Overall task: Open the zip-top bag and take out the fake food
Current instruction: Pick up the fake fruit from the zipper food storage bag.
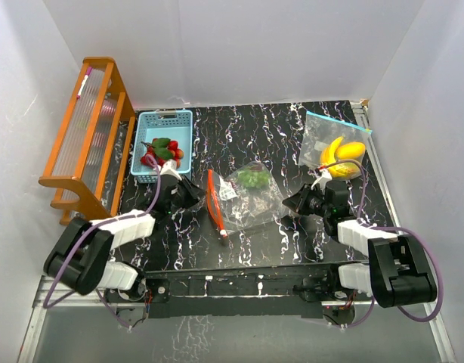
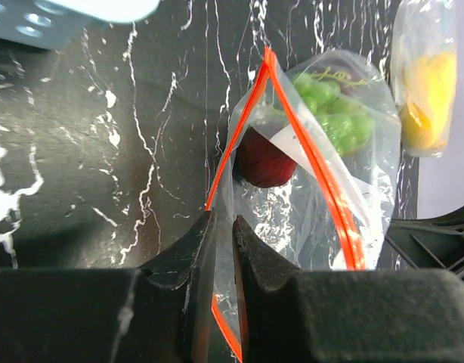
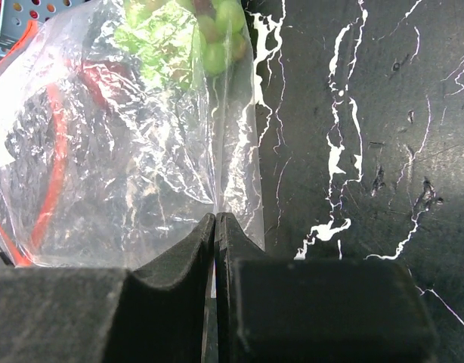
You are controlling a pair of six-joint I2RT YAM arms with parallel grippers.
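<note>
Top external: the zip-top bag (image 1: 247,198) lies mid-desk (image 1: 239,136) with green grapes (image 1: 252,178) inside. A second bag (image 1: 323,132) with yellow bananas (image 1: 336,151) is far right, and red strawberries (image 1: 174,145) sit in the blue basket (image 1: 165,115).

Left wrist: the left gripper (image 2: 224,238) is at the bag's orange-zipped mouth edge, a dark red piece (image 2: 266,159) within.

Right wrist: the right gripper (image 3: 216,231) pinches the bag's clear film, fingers together.

Looks like a robot lab test cell, not a home. A tabletop (image 1: 247,242) done in black marble-look sheet is boxed in by plain white panels (image 1: 239,45). A left arm (image 1: 103,242) and a right arm (image 1: 383,253) are bolted to a base rail (image 1: 239,286). Staged props are laid out: blue basket (image 1: 162,125), wooden rack (image 1: 88,128), fake food (image 1: 252,178) in a zip-top bag (image 1: 255,206).
</note>
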